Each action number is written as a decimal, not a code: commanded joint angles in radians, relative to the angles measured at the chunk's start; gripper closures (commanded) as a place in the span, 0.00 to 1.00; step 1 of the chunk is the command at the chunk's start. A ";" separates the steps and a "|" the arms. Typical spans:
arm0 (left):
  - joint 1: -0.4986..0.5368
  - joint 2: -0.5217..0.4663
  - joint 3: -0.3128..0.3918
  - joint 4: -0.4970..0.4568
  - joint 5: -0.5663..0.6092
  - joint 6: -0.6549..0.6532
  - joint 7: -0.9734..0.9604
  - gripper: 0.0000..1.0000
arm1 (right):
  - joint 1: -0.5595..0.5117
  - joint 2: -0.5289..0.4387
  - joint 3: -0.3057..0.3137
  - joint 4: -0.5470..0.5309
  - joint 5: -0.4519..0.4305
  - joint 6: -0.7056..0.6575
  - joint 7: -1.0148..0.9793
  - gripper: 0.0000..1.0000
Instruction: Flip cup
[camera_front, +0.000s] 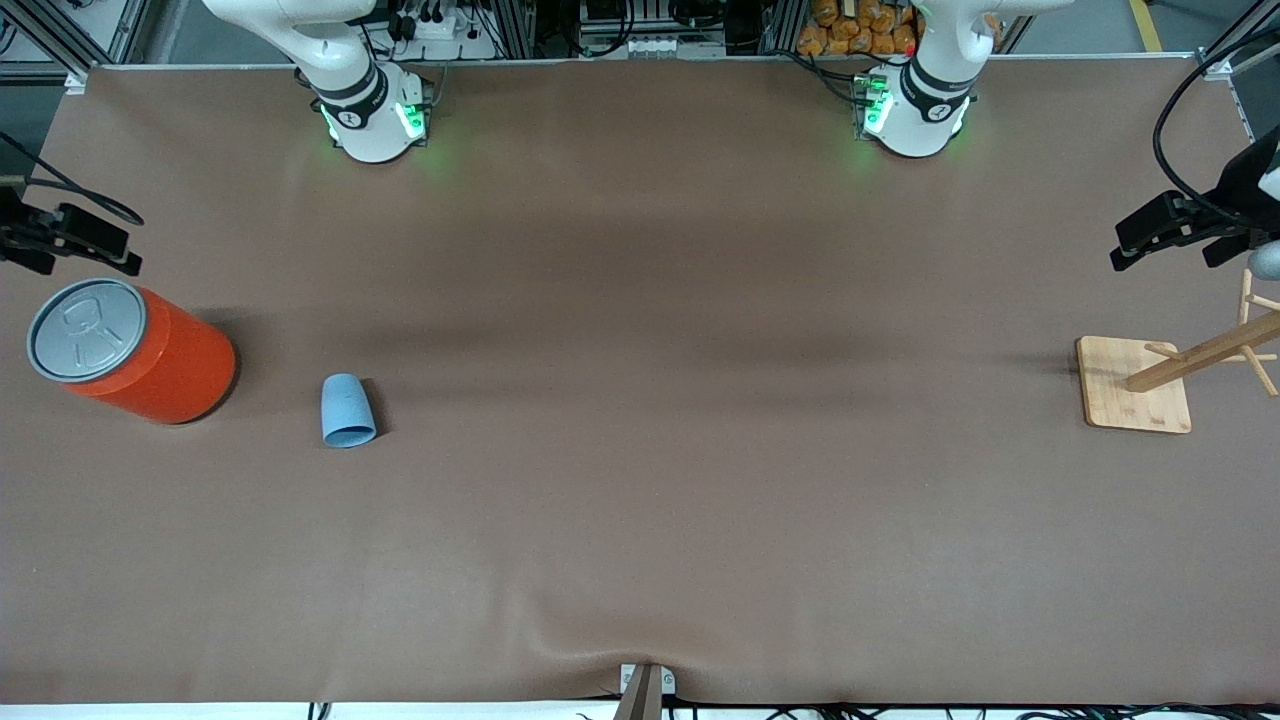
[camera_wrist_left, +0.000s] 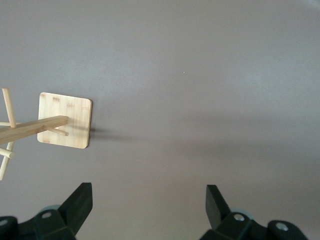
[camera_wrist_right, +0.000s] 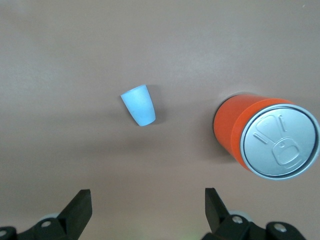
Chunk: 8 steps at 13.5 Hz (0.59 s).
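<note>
Front view: I count one cup (camera_front: 348, 411) on the tabletop (camera_front: 640, 480), on its side, beside one orange can (camera_front: 132, 350) toward the right arm's end. One wooden rack (camera_front: 1175, 375) stands toward the left arm's end.

Left wrist view: left gripper (camera_wrist_left: 149, 202) fingers wide apart, empty, above bare tabletop near the rack.

Right wrist view: right gripper (camera_wrist_right: 148, 207) fingers wide apart, empty; nothing between it and the cup.
</note>
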 joint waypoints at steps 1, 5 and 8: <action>-0.001 0.002 -0.004 0.016 0.004 -0.014 -0.009 0.00 | 0.024 0.016 -0.001 -0.069 -0.005 0.045 0.003 0.00; -0.004 0.002 -0.006 0.016 0.004 -0.014 -0.011 0.00 | 0.060 0.053 -0.001 -0.158 -0.005 0.117 0.002 0.00; -0.004 0.002 -0.012 0.016 0.004 -0.014 -0.011 0.00 | 0.067 0.128 -0.001 -0.161 -0.005 0.171 -0.024 0.00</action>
